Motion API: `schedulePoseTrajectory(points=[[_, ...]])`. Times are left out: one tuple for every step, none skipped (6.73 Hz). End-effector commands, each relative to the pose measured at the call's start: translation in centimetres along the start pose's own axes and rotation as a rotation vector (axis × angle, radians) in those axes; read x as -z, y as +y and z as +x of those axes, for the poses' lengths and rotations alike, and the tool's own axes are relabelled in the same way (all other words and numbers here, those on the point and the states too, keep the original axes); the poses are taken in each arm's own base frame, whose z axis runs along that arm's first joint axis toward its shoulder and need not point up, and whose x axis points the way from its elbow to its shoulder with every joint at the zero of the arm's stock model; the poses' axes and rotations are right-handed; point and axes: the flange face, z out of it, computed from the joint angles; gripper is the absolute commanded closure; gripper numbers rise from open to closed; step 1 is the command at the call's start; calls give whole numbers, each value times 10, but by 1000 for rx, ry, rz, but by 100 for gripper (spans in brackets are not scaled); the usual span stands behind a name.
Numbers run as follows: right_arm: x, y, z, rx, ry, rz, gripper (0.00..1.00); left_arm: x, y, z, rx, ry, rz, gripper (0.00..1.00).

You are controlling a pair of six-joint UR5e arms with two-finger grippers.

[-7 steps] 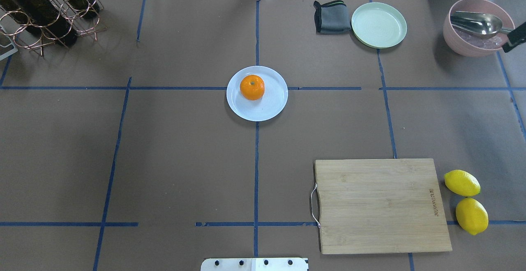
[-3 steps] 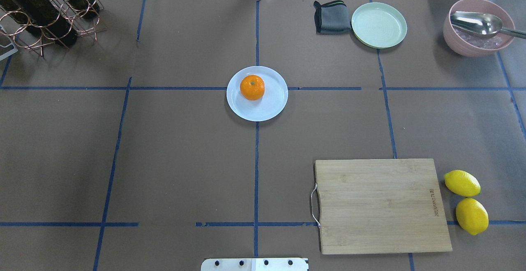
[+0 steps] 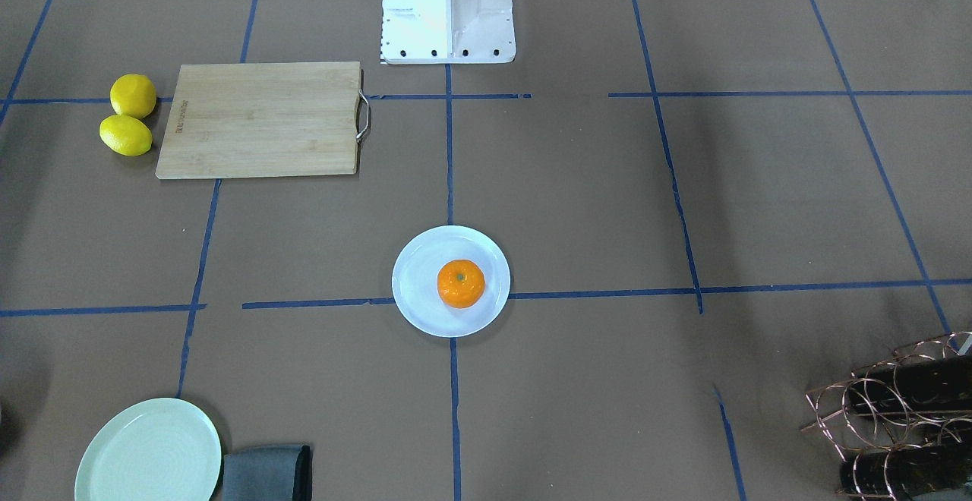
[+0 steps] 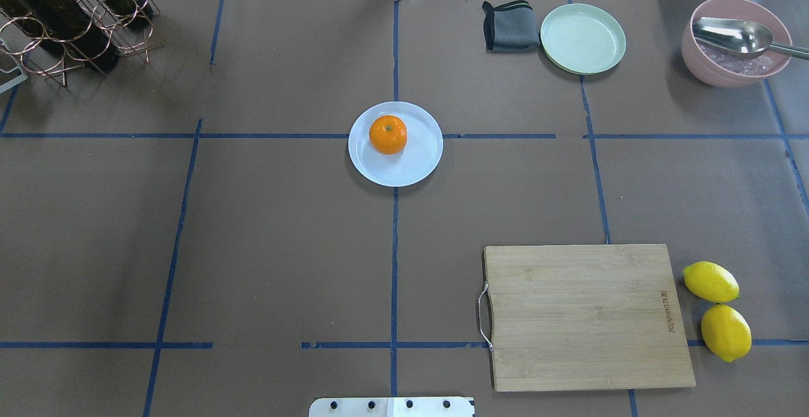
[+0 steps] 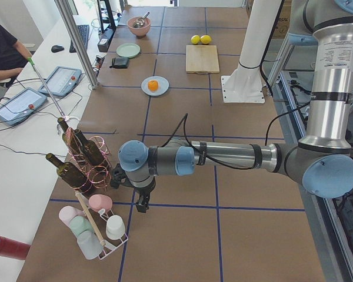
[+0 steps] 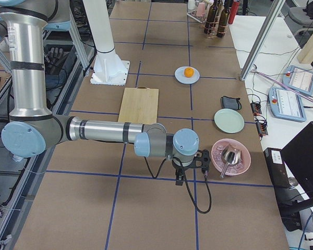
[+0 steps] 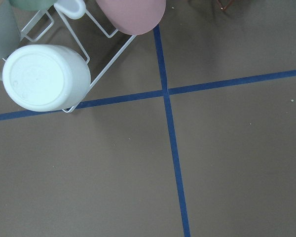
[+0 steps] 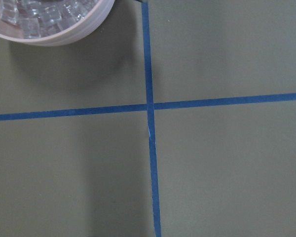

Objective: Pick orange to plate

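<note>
The orange (image 4: 388, 134) sits on the pale bluish-white plate (image 4: 418, 159) at the table's middle, a little toward the plate's far-left side; the front view shows the orange (image 3: 461, 283) and the plate (image 3: 416, 288) too. No gripper is near it. My left gripper (image 5: 142, 203) hangs well above the table's left end beside the cup rack. My right gripper (image 6: 178, 179) hangs at the right end beside the pink bowl. Each shows only in a side view, and both are open.
A bamboo cutting board (image 4: 588, 316) lies front right with two lemons (image 4: 710, 281) beside it. A mint-green plate (image 4: 583, 38), grey cloth (image 4: 509, 25) and pink bowl (image 4: 714, 66) holding ice and a spoon stand far right. A bottle rack (image 4: 69, 12) is far left; a cup rack (image 5: 97, 226) stands beyond it.
A dark gripper tip at the overhead view's right edge by the pink bowl has left the view. The orange and plate have not moved.
</note>
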Motion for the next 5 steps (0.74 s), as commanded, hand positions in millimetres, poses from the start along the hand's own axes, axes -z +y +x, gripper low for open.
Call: schedulePoseTrajectory(points=[[2, -1, -1, -36, 2, 3, 0, -1, 1, -2, 5, 0, -1, 0], [4, -1, -3, -46, 2, 7, 0, 0, 0, -2, 4, 0, 0, 0], [5, -1, -3, -44, 8, 10, 0, 0, 2, -3, 7, 0, -1, 0], [5, -1, -3, -44, 8, 10, 0, 1, 1, -3, 6, -1, 2, 0], [4, -1, -3, -45, 6, 8, 0, 4, 2, -5, 10, -2, 8, 0]])
